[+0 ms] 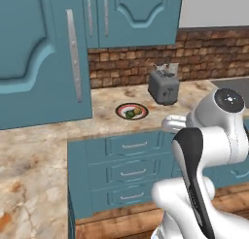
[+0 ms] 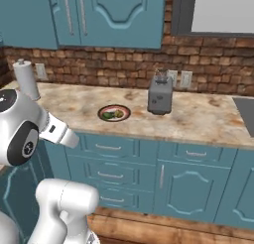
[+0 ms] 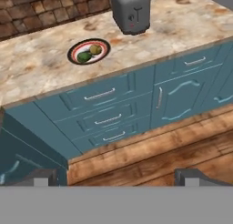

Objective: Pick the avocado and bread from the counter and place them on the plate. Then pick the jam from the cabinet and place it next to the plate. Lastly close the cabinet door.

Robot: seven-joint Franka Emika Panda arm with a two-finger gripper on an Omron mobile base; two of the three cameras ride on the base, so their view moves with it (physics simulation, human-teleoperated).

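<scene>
On the plate (image 3: 73, 51), avocado (image 3: 83, 57), seemingly bread (image 3: 95, 49)

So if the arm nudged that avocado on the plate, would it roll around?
Probably somewhat: the avocado looks small and rounded, so a nudge could roll it. The plate looks flat, so its rim may not stop it. The bread beside it might block that side.

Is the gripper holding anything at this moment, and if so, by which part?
Nothing is held. In the hand view the gripper is open, with only floor and drawer fronts between its fingertips. The avocado and bread already lie on the plate.
</scene>
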